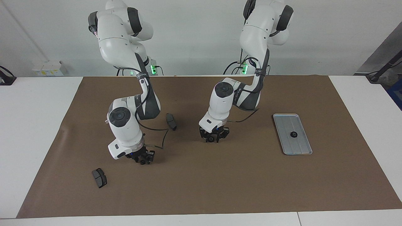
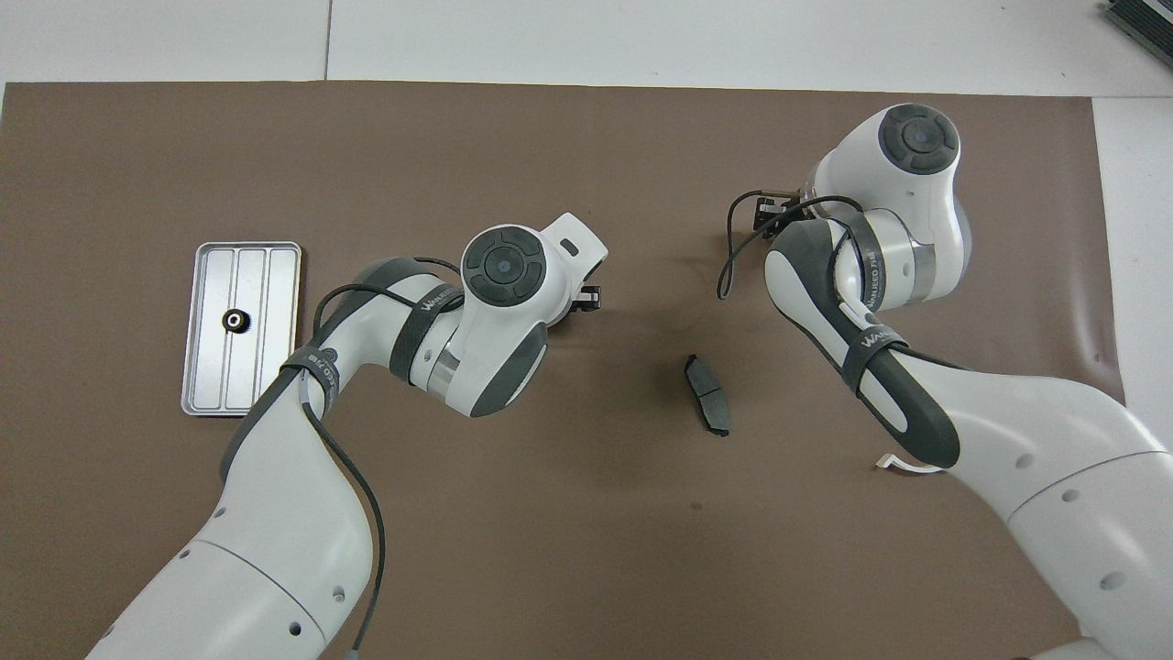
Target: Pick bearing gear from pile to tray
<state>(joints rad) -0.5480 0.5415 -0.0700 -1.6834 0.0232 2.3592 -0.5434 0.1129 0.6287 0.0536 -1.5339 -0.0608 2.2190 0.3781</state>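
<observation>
Two white arms (image 1: 125,125) with dark grey joint caps, black cables, black grippers (image 1: 214,138); green lights, apparently near the bases.

Both arms were bent forward and down over the mat, wrists pointing near-vertically at the surface. Left gripper (image 1: 212,140) sat low at mid-table, fingers drawn in around a small black round piece (image 1: 212,139); grip not confirmable. Right gripper (image 1: 143,161) was equally low toward the right arm's end, fingers narrowed around another small black round piece (image 1: 142,162), contact likewise unclear. In the overhead view, wrist housings hid both sets of fingertips.
</observation>
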